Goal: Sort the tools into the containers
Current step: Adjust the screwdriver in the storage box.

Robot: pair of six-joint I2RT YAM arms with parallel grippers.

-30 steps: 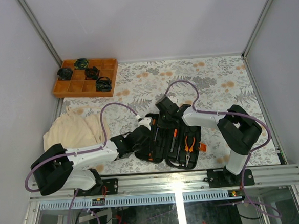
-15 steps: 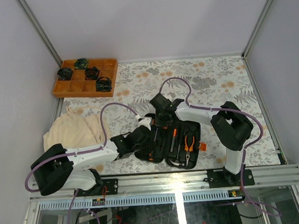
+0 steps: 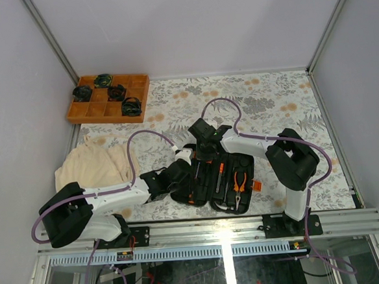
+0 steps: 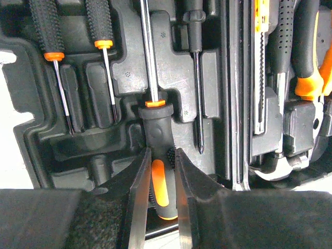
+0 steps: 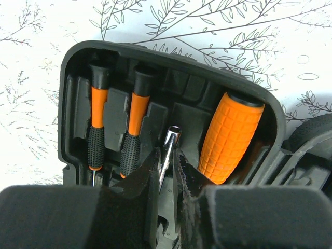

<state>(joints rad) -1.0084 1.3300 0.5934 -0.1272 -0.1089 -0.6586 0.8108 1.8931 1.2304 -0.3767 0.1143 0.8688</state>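
Farthest left, an orange gridded tray point(image 3: 95, 110) holding round black-green coils point(image 3: 116, 92) sits at the far corner of the floral worktop point(image 3: 284, 103), with a crumpled cream cloth point(image 3: 93, 165) nearer. The left gripper point(image 4: 162, 154) is down in the open black plastic tool case point(image 3: 246, 159) at the worktop's near middle, its jaws pinching the orange-and-black handle of a long screwdriver point(image 4: 155, 122) lying in a moulded slot; two slim screwdrivers point(image 4: 54, 57) rest in slots beside it. Further right, the right gripper point(image 5: 166, 155) hangs over the case's far end, jaws narrow on either side of a steel shaft point(image 5: 171, 139); whether they press it I cannot tell. Orange-handled pliers point(image 3: 241, 180) lie in the case's right half.
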